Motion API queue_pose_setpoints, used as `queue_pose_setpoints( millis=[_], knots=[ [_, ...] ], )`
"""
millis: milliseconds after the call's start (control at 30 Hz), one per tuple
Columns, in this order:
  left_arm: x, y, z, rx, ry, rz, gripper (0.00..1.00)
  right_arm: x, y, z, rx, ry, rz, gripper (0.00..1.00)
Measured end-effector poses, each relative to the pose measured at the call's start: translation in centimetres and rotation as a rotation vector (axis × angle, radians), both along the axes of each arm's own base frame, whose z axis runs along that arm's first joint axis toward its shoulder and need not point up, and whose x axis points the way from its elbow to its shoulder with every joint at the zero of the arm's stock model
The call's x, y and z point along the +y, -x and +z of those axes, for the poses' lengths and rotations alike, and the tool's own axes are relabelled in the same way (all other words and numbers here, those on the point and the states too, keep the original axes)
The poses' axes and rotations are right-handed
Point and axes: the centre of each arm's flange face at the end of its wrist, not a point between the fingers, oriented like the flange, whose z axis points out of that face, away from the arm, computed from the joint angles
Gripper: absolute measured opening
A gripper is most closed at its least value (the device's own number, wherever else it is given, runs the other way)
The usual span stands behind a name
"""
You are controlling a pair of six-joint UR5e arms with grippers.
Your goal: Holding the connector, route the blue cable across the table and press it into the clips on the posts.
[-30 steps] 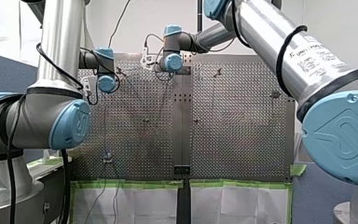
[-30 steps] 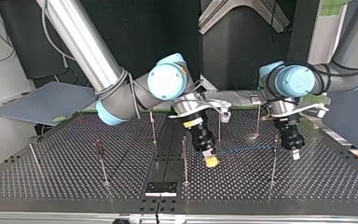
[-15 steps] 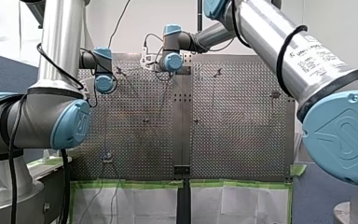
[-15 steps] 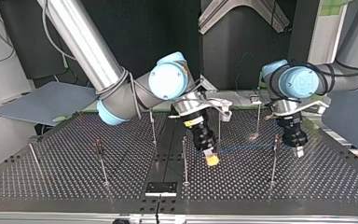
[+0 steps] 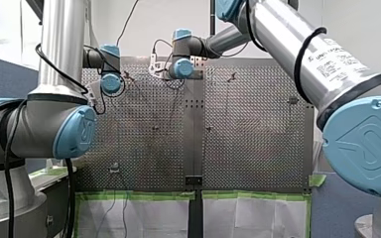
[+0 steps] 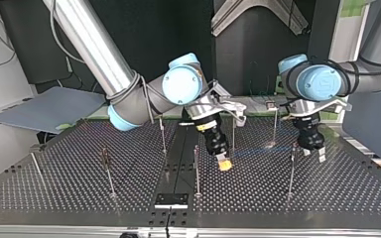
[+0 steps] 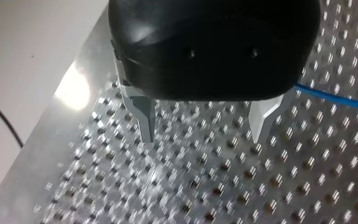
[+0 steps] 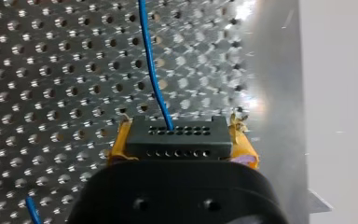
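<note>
Just beside the middle post [image 6: 196, 171], on its side toward my left arm: my right gripper [image 6: 223, 164], tilted down over the perforated table [image 6: 79, 188], reaching past the table's middle. Clamped on the black connector [image 8: 177, 135], yellow pads [image 8: 117, 144] pressed to both its ends. Out of the connector's face, the blue cable [image 8: 151, 70], running ahead over the holes, away from the gripper; a second short stretch of blue low beside the gripper body.

Well off from the middle post, further the same way and just beyond the outer post [image 6: 291, 173]: my left gripper [image 6: 314, 154], pointing down, close above the table. Spread wide, metal fingers [image 7: 144, 116] well apart, only the table's holes showing between them. Beside one finger, on its outer side, the blue cable, passing behind the black gripper body. Cannot tell whether the cable sits in any clip.

Farther from the middle post, on my right arm's side: three more thin posts [image 6: 108, 173], upright.
</note>
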Motion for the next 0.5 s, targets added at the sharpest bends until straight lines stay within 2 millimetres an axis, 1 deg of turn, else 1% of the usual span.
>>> queue_pose_setpoints(
  millis=[133,233,500],
  knots=[
    [-0.7,1.6,-0.1,0.025,0.021,-0.041,1.00,-0.2,0.1,-1.3,0.016,-0.014,-0.007,0.00],
    [-1.1,2.7,-0.2,0.044,0.043,-0.063,1.00,-0.2,0.0,-1.8,0.022,-0.018,-0.009,0.00],
    [-1.7,6.3,-0.8,0.106,0.069,-0.077,1.00,-0.2,-0.1,-2.0,0.025,-0.021,-0.008,0.00]
  ],
)
